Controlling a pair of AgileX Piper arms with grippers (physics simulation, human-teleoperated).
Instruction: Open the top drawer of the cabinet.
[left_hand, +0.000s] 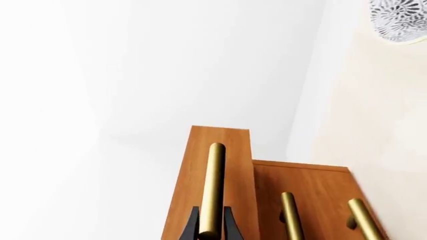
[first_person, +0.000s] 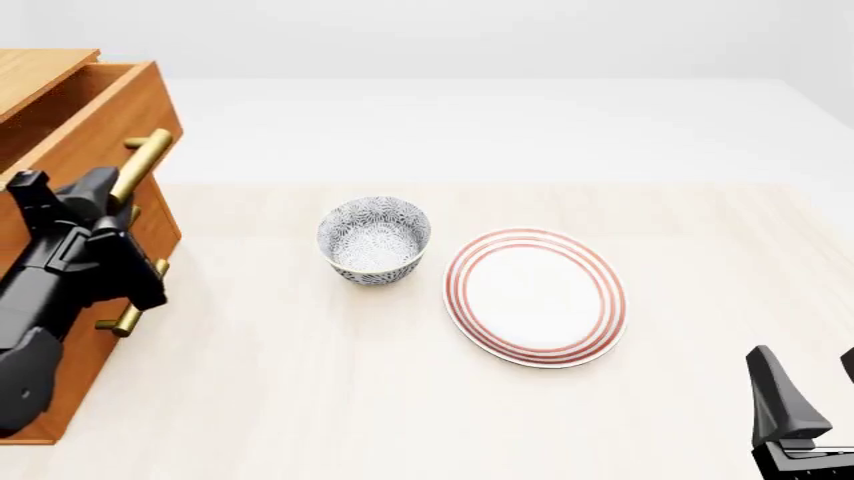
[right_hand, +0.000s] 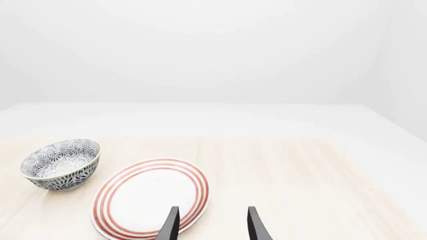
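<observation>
Pale wooden table under white, featureless walls; even light, no clutter beyond two dishes.

The cabinet stands at 9 o'clock in the front view, at the table's left edge. The top drawer juts forward of the two lower fronts, so it is already partly out; how far its travel goes I cannot tell.

My left gripper is clamped on the top drawer's brass handle: in the left wrist view the dark fingers sit on either side of the bar, pressed against it. I hold near the bar's end rather than its middle, probably because my arm comes in from below and to the side of the cabinet. The two lower handles sit beside it, untouched, one of them close to my wrist.

My right gripper is parked at 5 o'clock in the front view, its fingers spread apart and holding nothing, well away from the cabinet, since one arm does for this pull.

Patterned bowl at centre and red-ringed plate just to its 4 o'clock; both well apart from the drawer's path.

Judgement: mid-pull; keep drawing straight along the slide, as an off-centre grip may twist the drawer.
</observation>
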